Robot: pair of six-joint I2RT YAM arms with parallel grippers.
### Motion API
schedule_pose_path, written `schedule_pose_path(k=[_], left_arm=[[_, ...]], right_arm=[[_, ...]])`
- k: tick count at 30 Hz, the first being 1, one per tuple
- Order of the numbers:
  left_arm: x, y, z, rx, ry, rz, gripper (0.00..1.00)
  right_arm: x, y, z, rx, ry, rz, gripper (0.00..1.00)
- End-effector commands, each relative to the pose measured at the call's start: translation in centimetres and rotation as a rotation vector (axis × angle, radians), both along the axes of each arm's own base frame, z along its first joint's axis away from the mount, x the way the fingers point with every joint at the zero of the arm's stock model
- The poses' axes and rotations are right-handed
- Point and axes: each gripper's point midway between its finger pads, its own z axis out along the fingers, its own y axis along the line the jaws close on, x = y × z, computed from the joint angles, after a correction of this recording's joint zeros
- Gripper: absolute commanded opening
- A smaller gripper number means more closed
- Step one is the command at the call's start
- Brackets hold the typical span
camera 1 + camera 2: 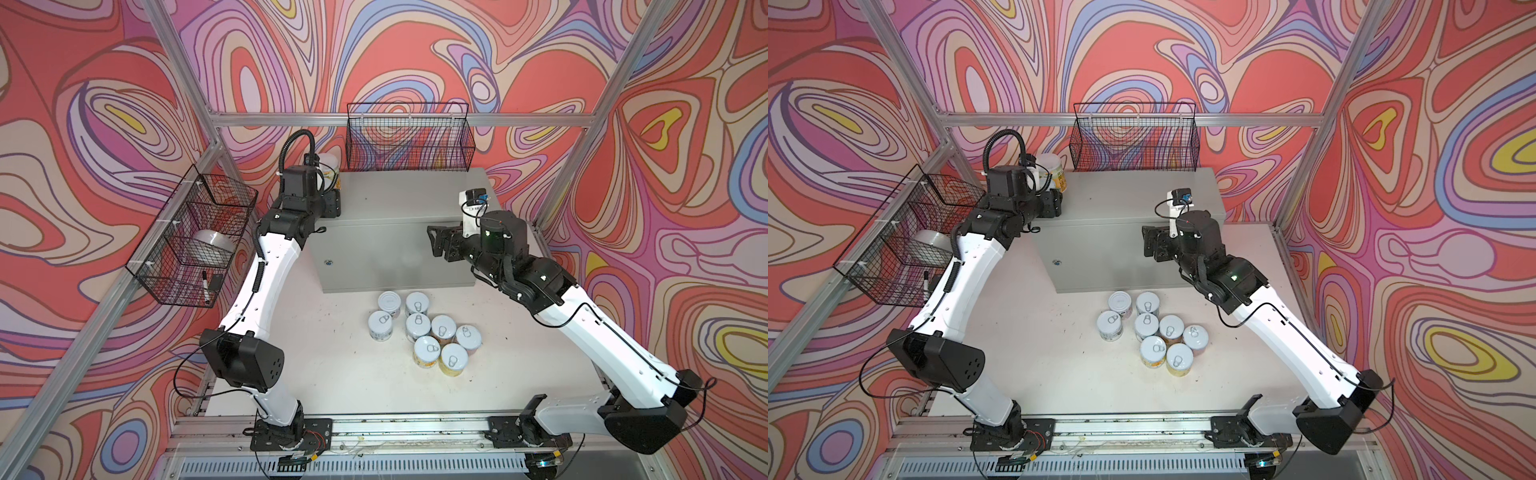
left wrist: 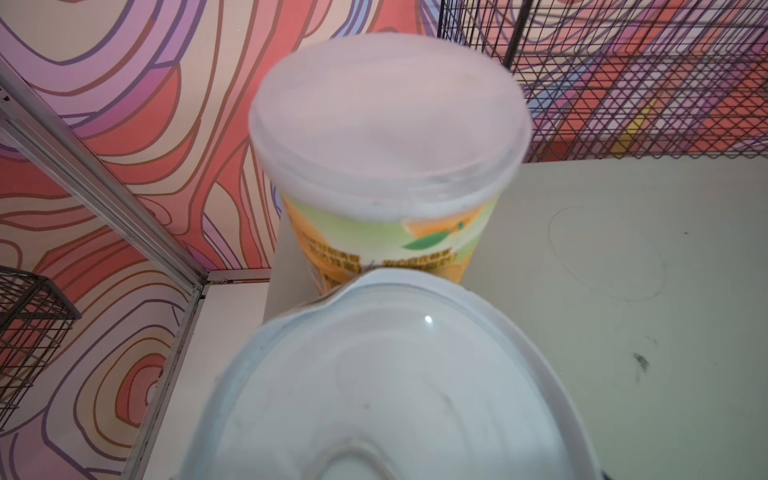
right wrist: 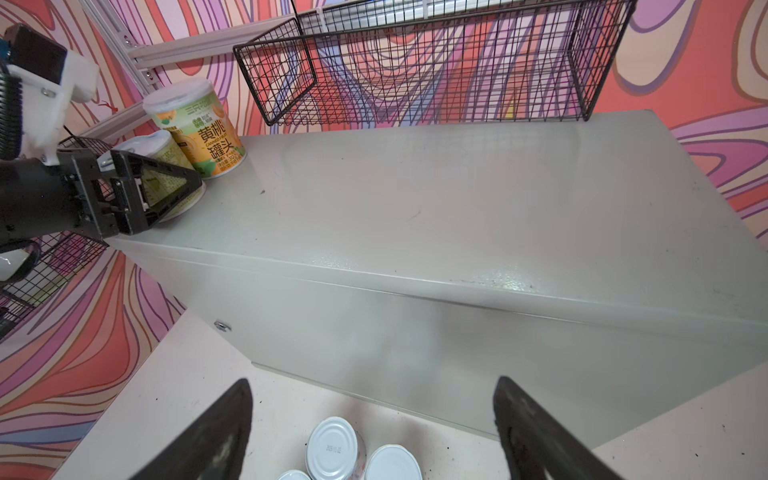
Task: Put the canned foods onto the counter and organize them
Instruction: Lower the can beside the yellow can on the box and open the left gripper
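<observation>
The counter [image 1: 399, 208] [image 3: 457, 199] is a light-grey metal box with a round lock on its front. A can with a yellow and green label [image 1: 328, 166] [image 2: 386, 137] [image 3: 195, 124] stands at its back left corner. My left gripper [image 1: 332, 199] [image 3: 178, 174] is shut on a second can [image 2: 395, 395] [image 3: 143, 145] right beside the first. This can's lid fills the lower part of the left wrist view. Several canned foods [image 1: 424, 332] [image 1: 1152, 332] stand clustered on the table in front of the counter. My right gripper [image 1: 436, 241] [image 3: 374, 384] hangs open and empty over the counter's front right edge.
A black wire basket [image 1: 409, 137] hangs on the back wall just above the counter's rear edge. Another wire basket [image 1: 195, 237] on the left wall holds a tape roll [image 1: 212, 245] and a marker [image 1: 205, 286]. Aluminium frame posts stand at the corners.
</observation>
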Motion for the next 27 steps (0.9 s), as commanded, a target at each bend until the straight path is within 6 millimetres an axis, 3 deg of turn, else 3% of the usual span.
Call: schedule_pose_path(k=[1, 4, 7, 9, 20, 27], left_arm=[[-0.7, 0.6, 0.8, 0.012, -0.02, -0.001, 0.54], [-1.2, 0.6, 1.5, 0.012, -0.036, -0.005, 0.71], [-1.7, 0.7, 2.6, 0.009, -0.057, -0.004, 0.94], [-2.1, 0.7, 3.1, 0.004, -0.068, -0.007, 0.99], [-5.3, 0.5, 4.7, -0.027, -0.093, -0.047, 1.0], [-9.0, -0.3, 8.4, -0.069, -0.175, -0.127, 0.99]], right_arm=[[-0.2, 0.0, 0.1, -0.005, 0.0, -0.004, 0.94], [-0.2, 0.0, 0.2, -0.002, 0.0, -0.001, 0.94], [-0.2, 0.0, 0.3, -0.001, 0.0, 0.002, 0.94], [-0.3, 0.0, 0.4, 0.001, -0.002, 0.001, 0.94], [-0.6, -0.1, 0.8, 0.017, -0.006, 0.006, 0.94], [-0.7, 0.1, 0.9, 0.038, -0.006, 0.018, 0.94]])
